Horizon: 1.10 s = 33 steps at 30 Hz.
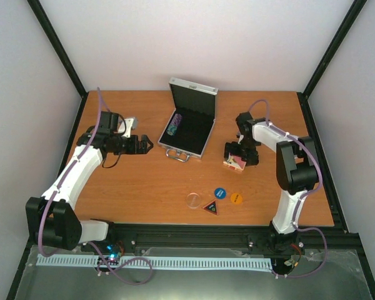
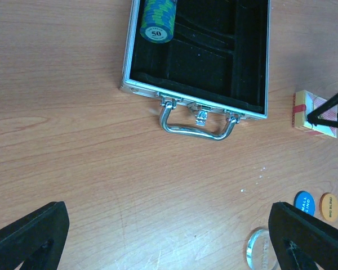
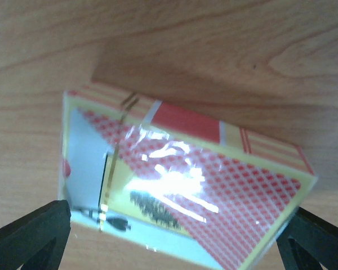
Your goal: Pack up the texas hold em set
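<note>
The silver case [image 1: 205, 135] lies open at the table's middle, lid [image 1: 194, 88] upright, handle [image 2: 196, 127] towards me. A stack of poker chips [image 2: 158, 21] lies in its black lining at the left. My left gripper [image 1: 151, 145] is open just left of the case, with nothing between its fingers [image 2: 29, 237]. The red-backed card deck [image 3: 180, 174] lies right of the case. My right gripper [image 1: 236, 161] is open directly over it, a finger [image 3: 31, 239] on either side. Clear round [image 1: 194, 200], triangular [image 1: 211, 206], blue [image 1: 220, 192] and orange [image 1: 236, 198] buttons lie nearer me.
The wooden table [image 1: 131, 181] ends at black frame rails on the left, the right and the near side, with white walls behind. The buttons lie between the arm bases and the case.
</note>
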Available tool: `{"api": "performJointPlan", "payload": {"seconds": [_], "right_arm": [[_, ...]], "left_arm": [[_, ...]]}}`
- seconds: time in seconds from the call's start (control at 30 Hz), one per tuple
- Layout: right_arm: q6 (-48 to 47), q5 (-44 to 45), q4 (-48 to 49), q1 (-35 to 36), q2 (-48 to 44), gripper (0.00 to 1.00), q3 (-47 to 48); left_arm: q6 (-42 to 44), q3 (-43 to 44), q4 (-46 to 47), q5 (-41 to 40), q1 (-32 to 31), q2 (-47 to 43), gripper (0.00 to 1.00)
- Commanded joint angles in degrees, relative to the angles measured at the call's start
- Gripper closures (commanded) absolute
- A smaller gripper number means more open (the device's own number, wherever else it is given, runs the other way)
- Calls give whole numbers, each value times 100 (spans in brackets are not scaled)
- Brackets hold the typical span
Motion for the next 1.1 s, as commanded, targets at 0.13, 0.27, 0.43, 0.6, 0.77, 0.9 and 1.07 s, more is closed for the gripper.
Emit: {"api": "performJointPlan", "payload": {"seconds": [0.13,0.27,0.43,0.6,0.77,0.9,1.07], "right_arm": [[-1095,675,-688,119,-1125,0,257],[-2017,940,-483,127,-1292,0,551],[-3236,1275,168,204,-1132,2,459],[-3985,1214,938,227,-1157,2,-142],[-5023,1112,1462,494,-1469,1,-998],[-5259,922,1586,565,-1558,1,-1331],[-5474,1060,1651,599,-1326,0,-1312]], "left_arm": [[-81,244,74,-37,33,-5,0],[-115,288,59,-27,29,22,0],[-179,195,134,-35,28,-19,0],[-139,190,58,-8,28,-33,0],[-55,217,-18,-33,28,14,0],[-42,226,2,43,32,83,0],[-5,235,-3,110,29,156,0]]}}
